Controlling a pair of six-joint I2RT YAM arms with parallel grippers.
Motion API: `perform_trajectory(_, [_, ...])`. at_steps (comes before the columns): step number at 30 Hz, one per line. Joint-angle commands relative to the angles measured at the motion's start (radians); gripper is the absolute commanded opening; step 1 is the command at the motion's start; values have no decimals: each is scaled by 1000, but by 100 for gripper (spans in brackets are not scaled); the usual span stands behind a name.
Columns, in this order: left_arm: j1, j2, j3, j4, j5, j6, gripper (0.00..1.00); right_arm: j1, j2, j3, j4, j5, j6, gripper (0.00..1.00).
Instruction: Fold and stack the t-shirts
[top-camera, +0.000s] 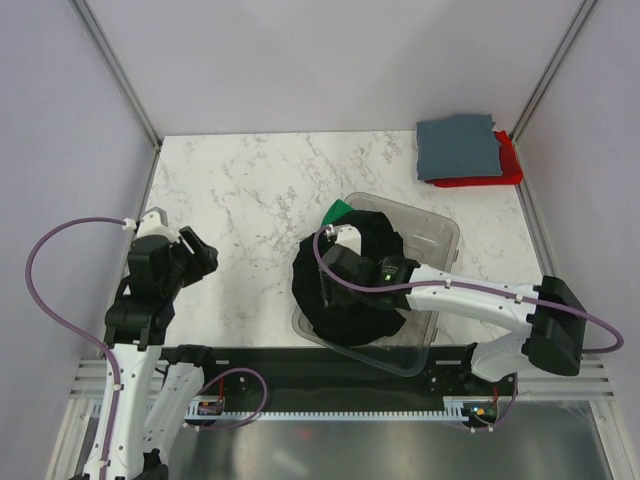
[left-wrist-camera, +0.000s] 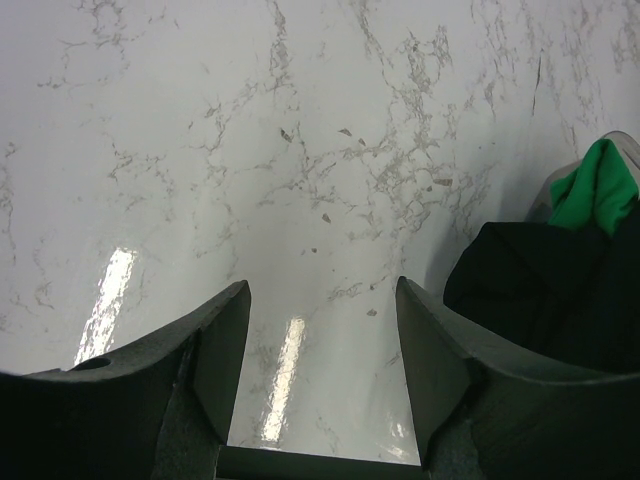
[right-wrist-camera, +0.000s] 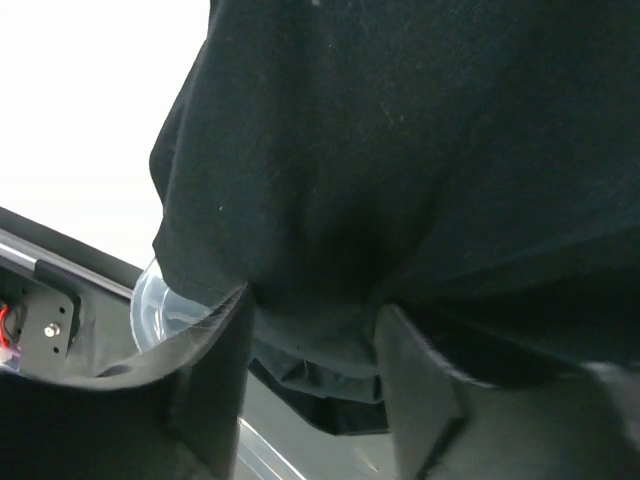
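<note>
Near left edge of the desk (top-camera: 250, 190): my left pincer (left-wrist-camera: 322, 300) hangs over bare marble, jaws wide, nothing between them.

Near edge, right of centre: a clear bin (top-camera: 440, 235) stands tilted to the desk's edges. A black shirt (top-camera: 350, 315) is heaped in it and spills over its left wall.

In that heap: my right pincer (right-wrist-camera: 312, 310) is sunk into the black shirt. Its jaws stand part-way apart, with a puckered fold of the cloth filling the gap and touching both fingers (right-wrist-camera: 220, 370). I cannot tell whether they pinch the fold or only stand around it.

Far left corner of the bin: a green shirt (top-camera: 338, 211) peeps out from under the black shirt.

Far right corner of the desk: a folded grey shirt (top-camera: 458, 148) lies on a red shirt (top-camera: 508, 165), well apart from the bin.
</note>
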Motion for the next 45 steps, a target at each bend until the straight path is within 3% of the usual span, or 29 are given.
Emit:
perform_trajectory(1, [8,-4,-1,12,-22,-24,68,6,20,33,34,-10,14,42])
perform_trajectory(7, [8,-8,-3,13,-21,-23,68,4,45,81,27,11,-19,0])
perform_trajectory(10, [8,-7,-3,13,-21,-23,68,6,46,159,-7,21,-39,0])
perform_trajectory(14, [8,-5,-3,13,-21,-23,68,6,25,417,-99,82,-114,0])
perform_trajectory(16, [8,-5,-3,13,-21,-23,68,6,-13,517,-98,134,-188,0])
perform_trajectory(20, [8,-5,-3,13,-21,-24,68,4,-18,917,-78,163,-387,0])
perform_trajectory(23, [8,-4,-3,13,-22,-23,68,4,-23,1109,12,131,-569,0])
perform_trajectory(28, [8,-4,-4,12,-22,-24,68,4,-107,1213,262,131,-841,0])
perform_trajectory(34, [8,4,-1,13,-21,-23,68,4,-181,1213,739,149,-1133,0])
perform_trajectory(40, [8,16,-4,12,-19,-24,68,4,-84,1434,930,163,-1470,0])
perform_trajectory(43, [8,22,-3,13,-17,-23,68,6,-106,1412,964,221,-1628,0])
perform_trajectory(45, [8,24,-3,12,-17,-23,68,6,-162,1246,1002,351,-1684,0])
